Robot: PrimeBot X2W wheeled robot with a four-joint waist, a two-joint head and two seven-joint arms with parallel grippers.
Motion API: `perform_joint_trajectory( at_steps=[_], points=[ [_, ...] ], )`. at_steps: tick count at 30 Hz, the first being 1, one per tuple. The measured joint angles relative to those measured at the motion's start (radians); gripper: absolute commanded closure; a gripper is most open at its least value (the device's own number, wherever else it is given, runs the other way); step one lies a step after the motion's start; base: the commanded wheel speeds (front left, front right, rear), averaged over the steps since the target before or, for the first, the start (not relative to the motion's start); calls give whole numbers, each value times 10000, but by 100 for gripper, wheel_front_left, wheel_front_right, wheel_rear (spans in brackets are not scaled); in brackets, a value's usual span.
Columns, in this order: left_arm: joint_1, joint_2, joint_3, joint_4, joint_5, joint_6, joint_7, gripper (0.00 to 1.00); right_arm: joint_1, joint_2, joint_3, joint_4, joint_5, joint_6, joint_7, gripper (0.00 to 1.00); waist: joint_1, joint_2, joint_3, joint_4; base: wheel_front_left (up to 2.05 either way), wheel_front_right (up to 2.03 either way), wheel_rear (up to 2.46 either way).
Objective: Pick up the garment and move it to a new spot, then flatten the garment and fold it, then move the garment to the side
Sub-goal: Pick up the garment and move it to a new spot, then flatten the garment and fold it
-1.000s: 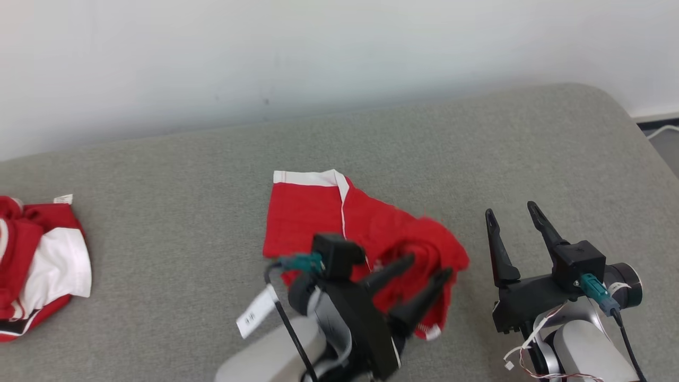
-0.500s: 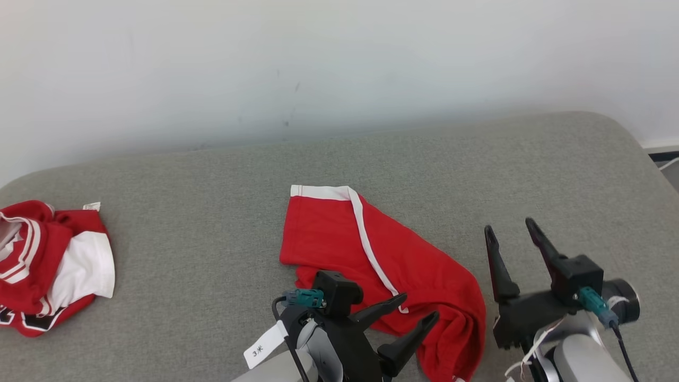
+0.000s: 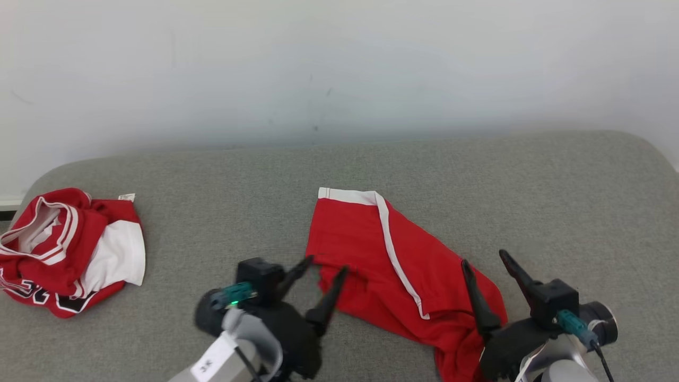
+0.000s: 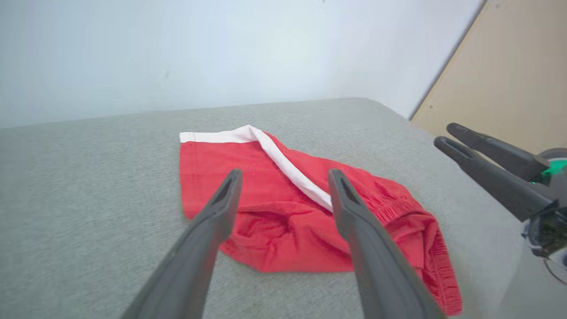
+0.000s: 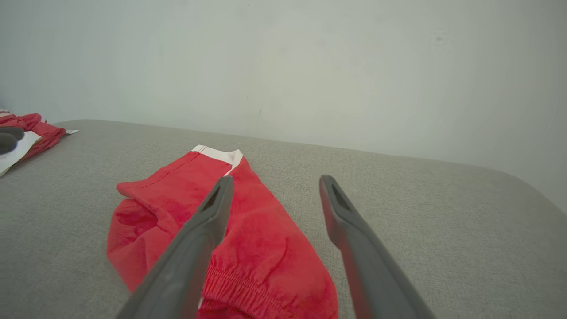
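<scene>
The garment [image 3: 392, 265] is a pair of red shorts with white trim, lying loosely spread and wrinkled on the grey padded surface [image 3: 212, 180]. My left gripper [image 3: 327, 264] is open, with its fingertips at the garment's near left edge and nothing between them. The left wrist view looks along those open fingers [image 4: 221, 208] to the garment [image 4: 266, 230] lying beyond. My right gripper [image 3: 484, 258] is also open and holds nothing. It hovers over the gathered waistband end [image 5: 261, 248] at the lower right.
A second red and white garment [image 3: 69, 249] lies crumpled at the surface's far left. A pale wall runs along the back. The surface's rounded corner [image 3: 652, 154] is at the right, and bare grey fabric lies between the two garments.
The camera has shifted. The garment has gone from bunched under the left gripper to lying stretched out. The left gripper has pulled back to its left edge. The right gripper now overlaps the waistband end.
</scene>
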Motion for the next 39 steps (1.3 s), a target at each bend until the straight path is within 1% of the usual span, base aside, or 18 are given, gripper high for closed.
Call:
perform_joint_trajectory(
  at_steps=[2,3,10,16,20,23,26,28,33,35,39],
  points=[
    [214,328,217,-71,67,364,-109,0,164,19,58,-40,-2,4,23,0,0,0,-25,67,0,0,0],
    [360,476,318,-134,75,395,-159,0,220,21,88,-35,0,36,52,0,1,0,-42,89,0,0,0],
    [1161,1266,1083,-644,295,483,-268,0,516,17,299,-188,-4,77,276,0,0,1,-91,181,0,0,0],
    [2041,1797,1900,-1072,579,485,-295,0,641,-25,489,-351,-86,109,514,0,0,1,-91,236,0,0,0],
    [2616,1793,3030,-1060,825,485,-297,0,778,-199,560,-408,-221,123,736,0,1,1,-36,347,0,0,0],
    [2968,1741,3779,-1076,1221,485,-297,0,775,-330,596,-407,-328,123,955,0,0,1,21,475,0,0,0],
    [3205,1701,4307,-1175,1476,485,-297,0,716,-435,711,-249,-426,169,1195,0,0,1,81,627,0,0,0],
    [3341,1620,4541,-1302,1793,485,-297,0,661,-462,836,-165,-485,196,1354,0,0,1,121,724,0,0,0],
    [3597,1310,5102,-1701,2326,485,-297,0,246,-468,1335,376,-849,472,1877,0,1,1,216,880,0,0,0],
    [3657,1175,5248,-1843,2529,485,-299,0,73,-499,1544,625,-1030,533,2102,0,0,1,242,922,0,0,0],
    [3692,943,5469,-2134,2934,485,-299,0,-95,-648,1726,963,-1336,533,2403,0,0,1,284,1013,0,0,0]
  ],
)
